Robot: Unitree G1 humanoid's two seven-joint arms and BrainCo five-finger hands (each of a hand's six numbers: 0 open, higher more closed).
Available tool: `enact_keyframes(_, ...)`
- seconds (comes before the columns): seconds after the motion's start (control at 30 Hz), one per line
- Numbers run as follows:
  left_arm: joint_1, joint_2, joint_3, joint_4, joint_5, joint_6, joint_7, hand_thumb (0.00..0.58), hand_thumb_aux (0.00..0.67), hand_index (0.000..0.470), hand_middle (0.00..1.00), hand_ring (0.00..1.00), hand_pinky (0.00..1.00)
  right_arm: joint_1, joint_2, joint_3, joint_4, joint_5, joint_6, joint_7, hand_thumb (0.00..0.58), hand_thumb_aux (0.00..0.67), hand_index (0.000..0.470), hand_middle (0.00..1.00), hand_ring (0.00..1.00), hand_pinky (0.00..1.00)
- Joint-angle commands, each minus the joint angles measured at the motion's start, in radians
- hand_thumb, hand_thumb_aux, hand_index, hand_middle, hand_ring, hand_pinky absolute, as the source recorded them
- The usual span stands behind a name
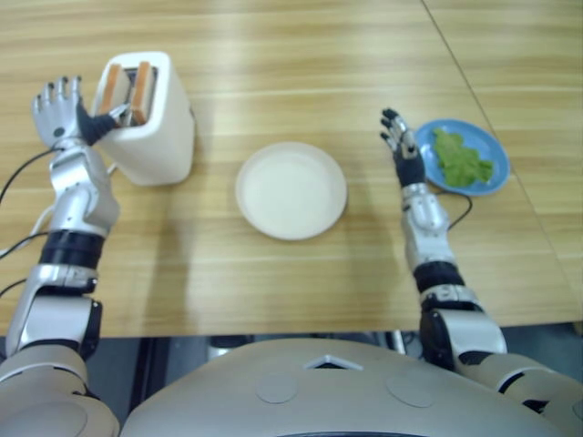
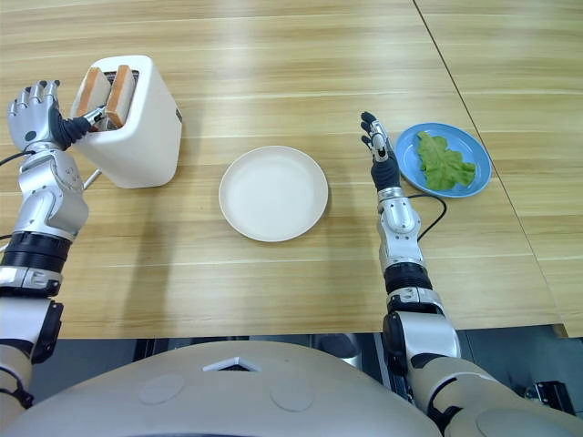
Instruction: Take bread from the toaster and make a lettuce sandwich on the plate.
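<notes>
Left hand (image 2: pixel 32 114) beside toaster (image 2: pixel 141 141) with bread (image 2: pixel 105 91); white plate (image 2: pixel 273 193) centre; right hand (image 2: pixel 376 141) near lettuce (image 2: pixel 444 162) on blue dish (image 2: pixel 483 168).

The scene is lit brightly and evenly from overhead. The light wooden desk (image 2: pixel 273 73) is shown palest along its far part, where a soft sheen is spread across the grain. A soft-edged shadow is cast onto the desk by the white boxy toaster (image 2: pixel 137 137) at its near base, and its near face is rendered slightly greyer than its top. A thin, diffuse shadow is traced along the near rim of the round cream plate (image 2: pixel 273 193), and a similar narrow one is laid under the small blue plate (image 2: pixel 478 173). Beneath the desk's near edge, the floor (image 2: pixel 510 350) is left dark.
</notes>
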Motion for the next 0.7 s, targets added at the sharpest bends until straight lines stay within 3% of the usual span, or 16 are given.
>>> enact_keyframes(0.03,0.003,-0.008,0.046,-0.028,-0.034,-0.016,0.033,0.580,0.670,0.460,1.00,1.00,1.00,0.009,-0.001,0.002,-0.007,-0.006,0.017,-0.002,0.000,0.000,0.000,0.00,0.00,0.00)
enact_keyframes(0.5,-0.010,-0.015,0.043,-0.081,-0.029,-0.072,0.119,0.580,0.670,0.460,1.00,1.00,1.00,0.013,-0.008,-0.002,-0.008,-0.006,0.022,-0.005,0.000,0.000,0.000,0.00,0.00,0.00)
enact_keyframes(0.7,0.043,-0.040,0.190,-0.359,-0.064,-0.212,0.316,0.580,0.670,0.460,1.00,1.00,1.00,0.010,-0.006,-0.001,-0.007,-0.006,0.024,-0.006,0.000,0.000,0.000,0.00,0.00,0.00)
